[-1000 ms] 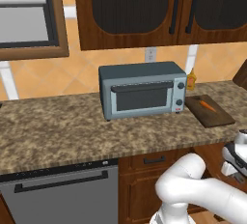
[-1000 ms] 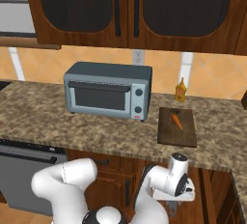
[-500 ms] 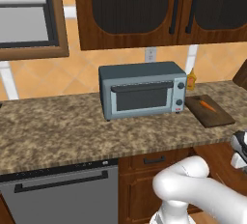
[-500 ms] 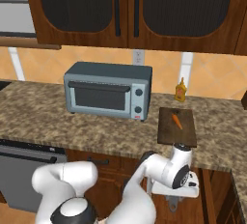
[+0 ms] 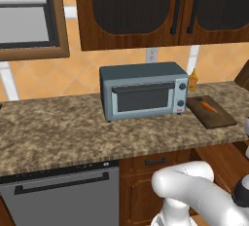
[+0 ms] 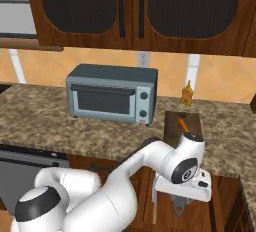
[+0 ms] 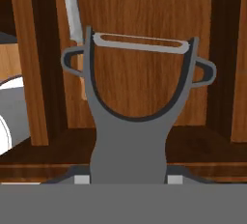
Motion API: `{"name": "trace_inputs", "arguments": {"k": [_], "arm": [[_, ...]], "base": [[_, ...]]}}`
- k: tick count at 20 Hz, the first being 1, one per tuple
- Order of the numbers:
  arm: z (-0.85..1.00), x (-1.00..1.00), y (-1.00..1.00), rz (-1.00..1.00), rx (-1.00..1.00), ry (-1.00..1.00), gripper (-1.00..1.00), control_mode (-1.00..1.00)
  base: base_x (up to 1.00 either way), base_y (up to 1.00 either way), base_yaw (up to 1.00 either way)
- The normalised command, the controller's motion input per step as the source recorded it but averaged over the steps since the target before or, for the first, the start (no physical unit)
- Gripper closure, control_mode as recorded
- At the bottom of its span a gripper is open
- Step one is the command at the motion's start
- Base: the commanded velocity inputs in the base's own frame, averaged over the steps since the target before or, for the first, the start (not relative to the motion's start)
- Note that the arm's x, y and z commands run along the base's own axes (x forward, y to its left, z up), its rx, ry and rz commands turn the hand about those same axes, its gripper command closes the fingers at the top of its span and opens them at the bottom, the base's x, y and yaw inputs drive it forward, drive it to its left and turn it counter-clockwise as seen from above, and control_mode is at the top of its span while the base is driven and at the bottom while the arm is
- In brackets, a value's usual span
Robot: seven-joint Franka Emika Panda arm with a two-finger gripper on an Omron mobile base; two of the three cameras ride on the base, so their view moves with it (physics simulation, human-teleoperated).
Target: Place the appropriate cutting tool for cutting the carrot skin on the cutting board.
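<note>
A grey Y-shaped peeler [image 7: 129, 136] rises between my fingers, and my gripper [image 7: 129, 179] is shut on its handle. Behind it is the brown bottom of an open drawer. From the right base view, my gripper [image 6: 179, 200] hangs below the counter edge, in front of the lower cabinets, with the peeler [image 6: 179, 209] pointing down. The dark brown cutting board [image 5: 212, 112] lies on the counter right of the toaster oven, with the small orange carrot [image 5: 209, 106] on it. My wrist partly covers the cutting board [image 6: 172, 126]; the carrot [image 6: 182, 124] shows just above it.
A grey toaster oven [image 5: 143, 91] stands mid-counter. A small amber bottle [image 6: 187, 93] is against the wall behind the board. A dishwasher [image 5: 63, 200] sits under the counter at left. Dark wall cabinets [image 6: 140, 11] hang above.
My hand has risen with the peeler from low in front of the cabinets up toward the counter edge below the board. Board and carrot have not moved.
</note>
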Motion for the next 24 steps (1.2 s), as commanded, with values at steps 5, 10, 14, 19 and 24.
{"name": "trace_inputs", "arguments": {"k": [5,10,14,19,24], "arm": [[0.96,0.03,0.00,-0.16,0.00,-0.04,1.00,-1.00],[0.68,0.54,-0.03,-0.08,0.00,-0.05,1.00,-1.00],[0.39,0.70,-0.22,-0.04,0.00,-0.02,1.00,-1.00],[0.26,0.67,-0.30,-0.03,0.02,0.00,1.00,-1.00],[0.08,0.70,-0.16,-0.03,0.05,0.00,1.00,-1.00]], "base": [[0.00,0.00,0.00],[0.00,0.00,0.00],[0.00,0.00,0.00],[0.00,0.00,0.00],[0.00,0.00,0.00]]}}
